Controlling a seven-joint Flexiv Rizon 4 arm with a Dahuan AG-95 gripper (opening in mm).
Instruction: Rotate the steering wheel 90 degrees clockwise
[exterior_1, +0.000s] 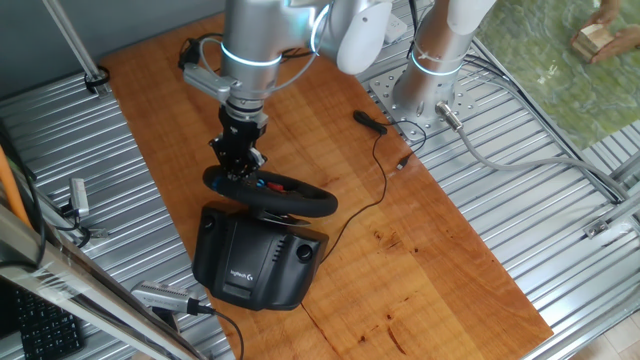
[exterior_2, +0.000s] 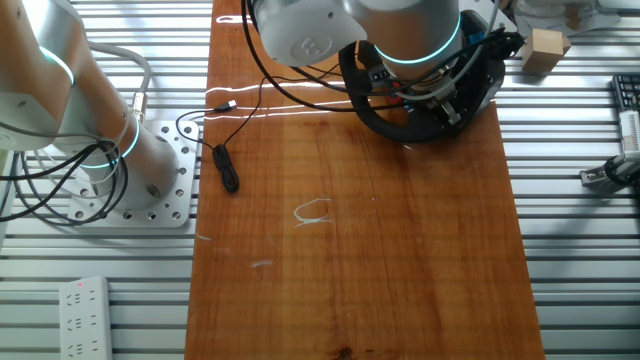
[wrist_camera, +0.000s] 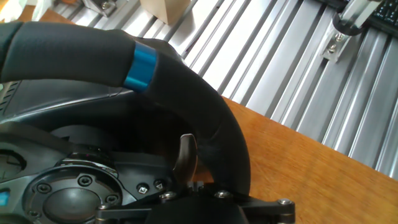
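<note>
- The hand is at the steering wheel rim; whether it is clamped around it is unclear.
- Blue strip sits near the fingers (hand view).
- Base rests on the bench.

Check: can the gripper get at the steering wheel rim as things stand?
Likely yes. The gripper is already down at the steering wheel rim, and the hand view shows the rim with its blue strip right at the fingers. Nothing sits between them. Whether it is clamped is unclear.

My gripper sits at the far rim of the steering wheel — its base lies nearer, on the wooden table; my mount stands behind, right.
</note>
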